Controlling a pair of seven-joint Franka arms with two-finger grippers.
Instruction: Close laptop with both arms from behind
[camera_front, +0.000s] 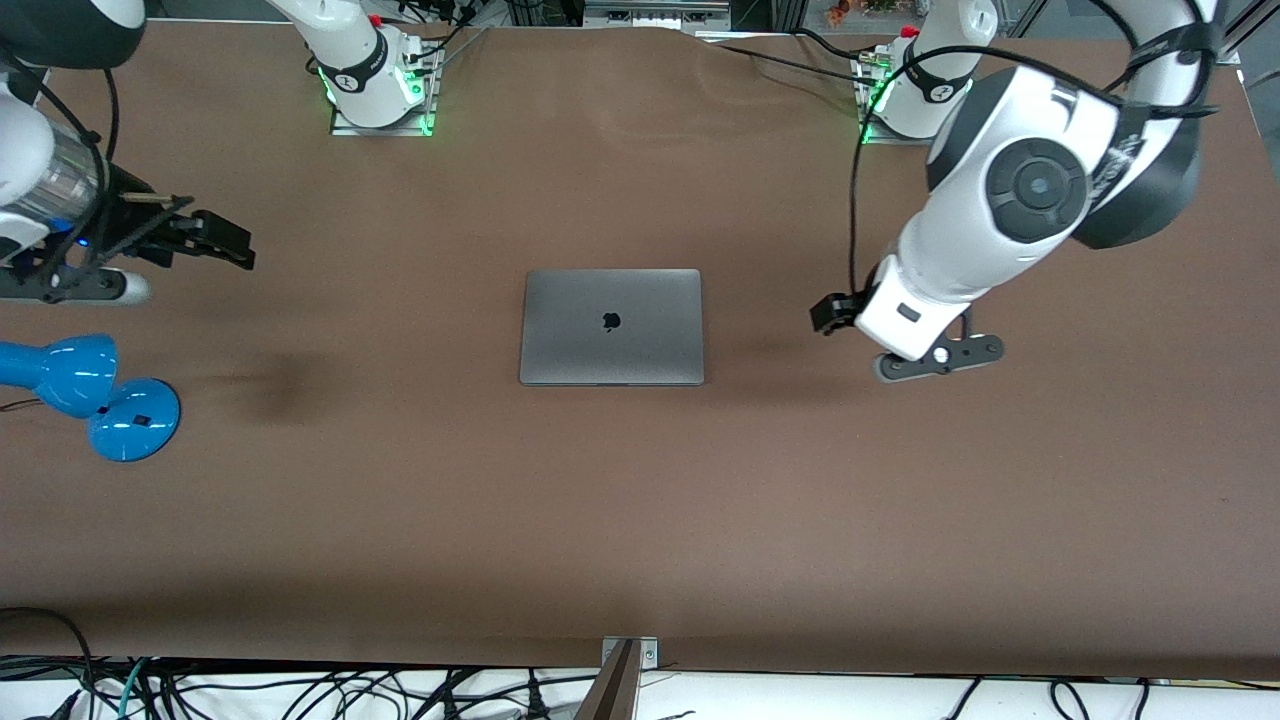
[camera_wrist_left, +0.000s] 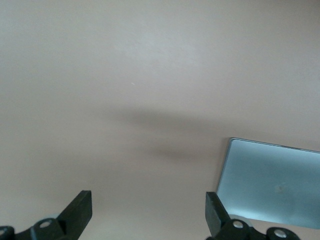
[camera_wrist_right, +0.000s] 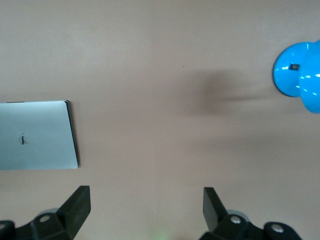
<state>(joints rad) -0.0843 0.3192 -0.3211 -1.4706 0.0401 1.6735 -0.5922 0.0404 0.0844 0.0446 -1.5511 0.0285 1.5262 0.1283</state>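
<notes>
The space-grey laptop (camera_front: 611, 326) lies flat in the middle of the table with its lid down and the black logo facing up. It also shows in the left wrist view (camera_wrist_left: 272, 182) and the right wrist view (camera_wrist_right: 35, 135). My left gripper (camera_front: 835, 312) hangs over bare table beside the laptop, toward the left arm's end; its fingers stand open with nothing between them (camera_wrist_left: 148, 210). My right gripper (camera_front: 225, 240) hovers over the table toward the right arm's end, well away from the laptop, open and empty (camera_wrist_right: 146, 207).
A blue desk lamp (camera_front: 100, 390) stands on the table at the right arm's end, nearer the front camera than the right gripper; its base shows in the right wrist view (camera_wrist_right: 300, 75). The brown table (camera_front: 640, 520) has cables hanging along its front edge.
</notes>
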